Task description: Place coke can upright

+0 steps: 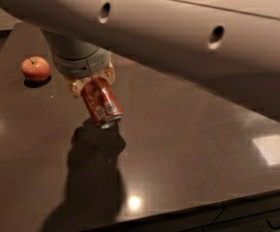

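Observation:
The coke can [101, 104] is red with a white label patch and a silver end. It hangs tilted in my gripper [91, 83], silver end pointing down and right, just above the dark tabletop [188, 144]. The gripper is shut on the can's upper end, left of the table's middle. My large pale arm [178, 28] crosses the top of the view and hides the far part of the table.
A red apple [35, 68] sits on the table at the far left, to the left of the gripper. The table's front edge [212, 204] runs along the bottom right. The can and arm cast a dark shadow [91, 178] toward the front.

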